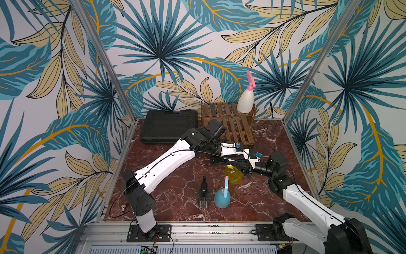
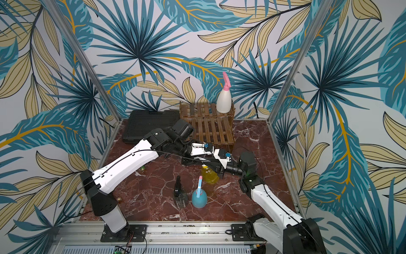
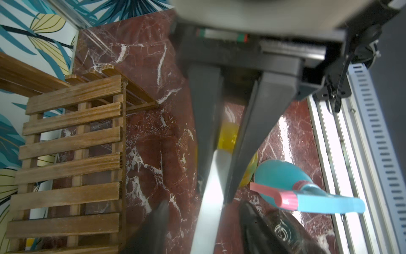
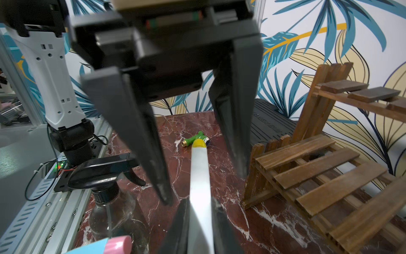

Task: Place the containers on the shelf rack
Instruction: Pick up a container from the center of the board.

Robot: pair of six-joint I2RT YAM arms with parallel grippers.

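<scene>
Four spray bottles, one rack and one case are entered. Writing: raised lettering is seen on the lid of the case [image 4: 267,123] but cannot be read. White bottle [image 1: 245,103]: stood upright on the top step of the rack [image 1: 236,129], at its right end; the lower step is left open. Yellow bottle [image 1: 234,176]: stood on the table [image 1: 171,198] near the rack's front edge, under both grippers. Smoky bottle [image 1: 203,195] and blue bottle [image 1: 222,198]: stood just beside each other, nearer the front rail [image 1: 208,228]. Left arm [image 1: 167,162]: stretched low from the front-left base toward the right, its wrist carried across the rack's lower front. Right arm [image 1: 307,202]: reached in from the front right, its wrist turned leftward, so that both grippers are met tip to tip. Right gripper [image 3: 217,193]: clamped on the yellow bottle's white trigger head [image 4: 198,171], behind its yellow tip. Left gripper [image 4: 204,187]: fingers [image 4: 237,110] parted wide to either side of that head and clear of it, one finger smeared by blur. Case: laid flat at the back wall, just beside the rack's left end. Green fitting [image 4: 195,139]: laid on the table in front of the case. Open marble is seen to the right of the rack as far as the side wall, and between the left arm and the two front bottles.
</scene>
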